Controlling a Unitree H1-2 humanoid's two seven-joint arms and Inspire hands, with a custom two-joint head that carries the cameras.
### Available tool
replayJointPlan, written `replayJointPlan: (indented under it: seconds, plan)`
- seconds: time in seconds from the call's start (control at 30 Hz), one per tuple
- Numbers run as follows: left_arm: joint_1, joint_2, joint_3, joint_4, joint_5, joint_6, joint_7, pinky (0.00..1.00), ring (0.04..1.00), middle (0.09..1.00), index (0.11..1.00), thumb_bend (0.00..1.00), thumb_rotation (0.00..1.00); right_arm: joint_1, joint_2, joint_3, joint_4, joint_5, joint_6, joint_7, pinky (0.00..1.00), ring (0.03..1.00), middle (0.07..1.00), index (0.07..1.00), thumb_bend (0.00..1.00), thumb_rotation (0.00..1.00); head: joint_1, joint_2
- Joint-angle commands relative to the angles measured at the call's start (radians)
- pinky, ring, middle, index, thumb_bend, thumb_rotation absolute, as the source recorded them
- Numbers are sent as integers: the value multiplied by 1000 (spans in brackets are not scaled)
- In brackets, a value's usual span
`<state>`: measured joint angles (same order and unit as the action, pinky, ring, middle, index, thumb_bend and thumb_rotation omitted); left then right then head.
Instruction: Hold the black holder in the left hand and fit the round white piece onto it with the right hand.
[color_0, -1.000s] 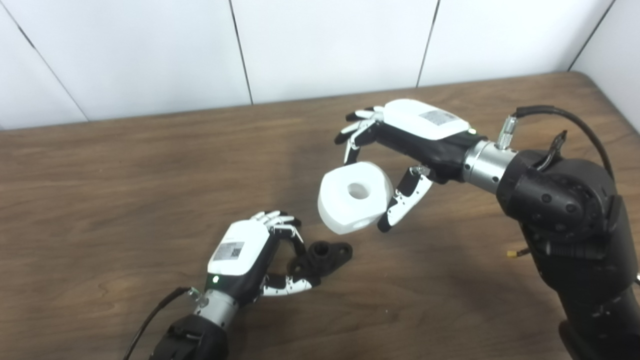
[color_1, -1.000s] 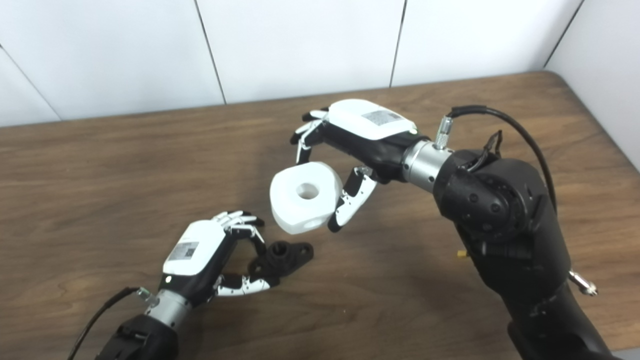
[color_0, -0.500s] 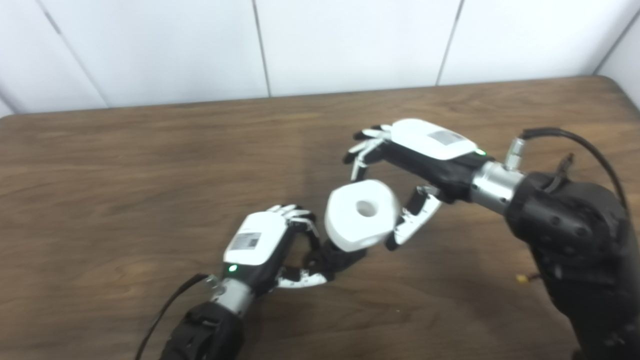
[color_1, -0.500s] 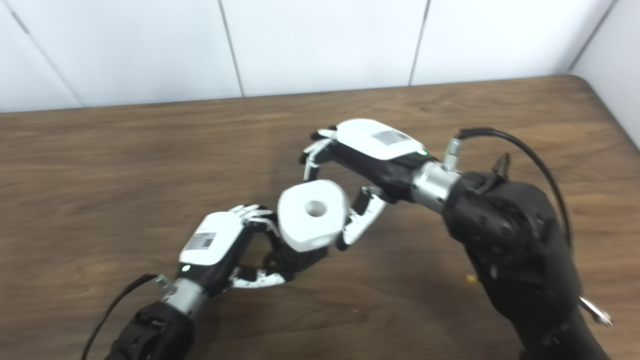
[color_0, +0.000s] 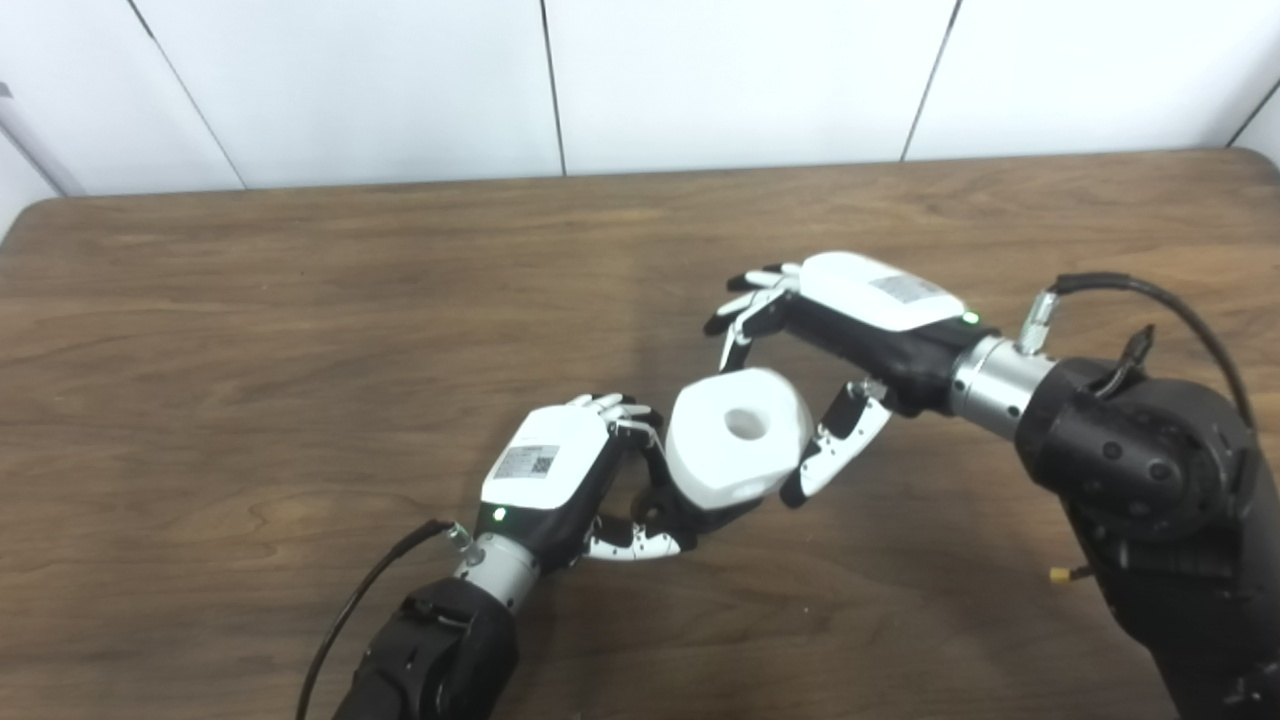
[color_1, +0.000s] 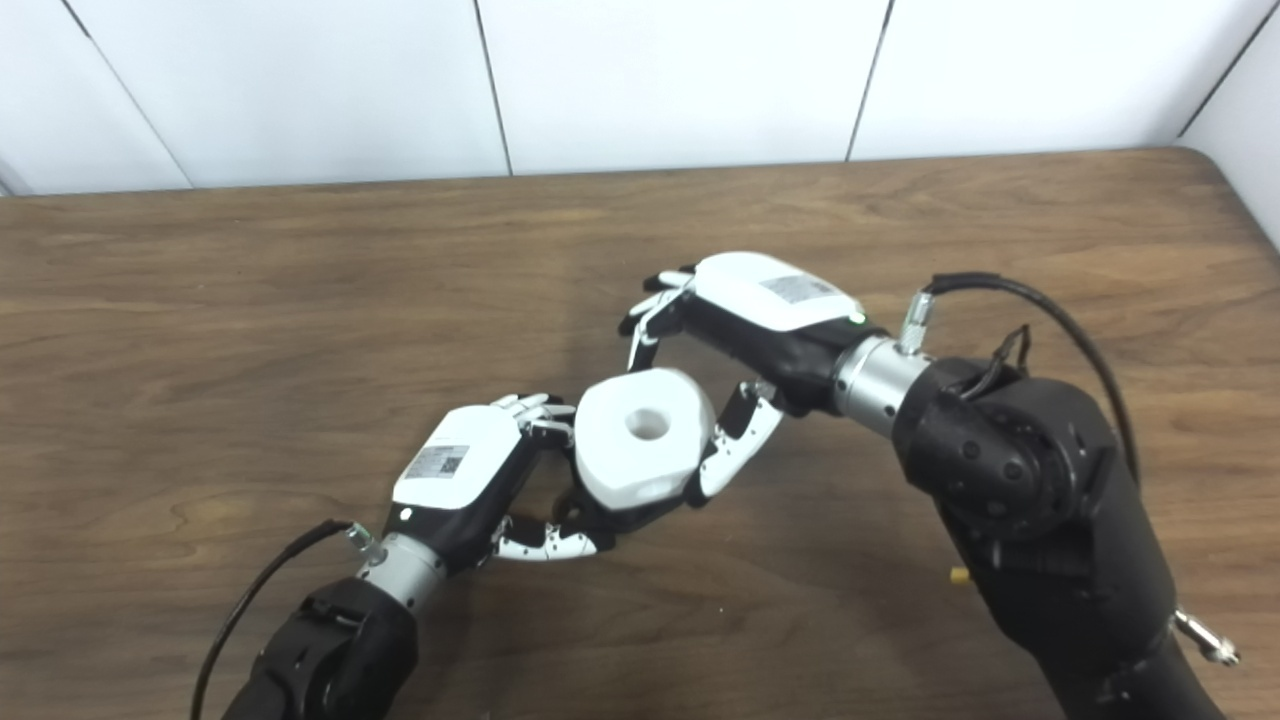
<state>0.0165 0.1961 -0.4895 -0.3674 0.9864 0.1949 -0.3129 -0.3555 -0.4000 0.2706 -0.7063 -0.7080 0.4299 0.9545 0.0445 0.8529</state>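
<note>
- White wall panels stand behind a brown wooden counter (color_0: 250, 330), and both arms work near its middle.
- Round white piece (color_0: 738, 436): it has a hole through its centre facing up, and it is clamped between the fingers and thumb of the right hand (color_0: 850, 320), low over the counter.
- Black holder (color_0: 672, 500): only a dark sliver shows under the white piece's near-left edge; the left hand (color_0: 560, 480) is closed on it, fingers curled around it from the left.
- The white piece sits directly over the holder and touches or nearly touches the left fingers (color_0: 625, 412); whether the holder's post has entered the hole cannot be told, since the piece hides the joint.
- Progress, as a judgement: both pickups are done and the parts are brought together; seating the piece fully and letting go appear to remain.
- Both forearms and a black cable (color_0: 1150, 300) on the right arm frame the work.
</note>
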Motion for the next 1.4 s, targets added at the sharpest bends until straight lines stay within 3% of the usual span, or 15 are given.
replayJointPlan:
  seconds: [0.0,0.77,1.37]
  plan:
    - [15,-2,-20,8,5,10,-61,904,884,807,489,513,61,-19,-7,-4,-7,0,-25,-40,1000,954,833,483,523,138,2,2]
    - [10,-2,-17,7,9,7,-63,887,875,801,489,513,61,-13,-5,33,32,-13,-72,-94,1000,947,829,482,522,140,-17,-1]
    - [7,-13,-16,-14,13,27,-94,893,878,803,489,513,61,-32,-6,35,33,-11,-75,-90,1000,942,830,483,524,140,-5,18]
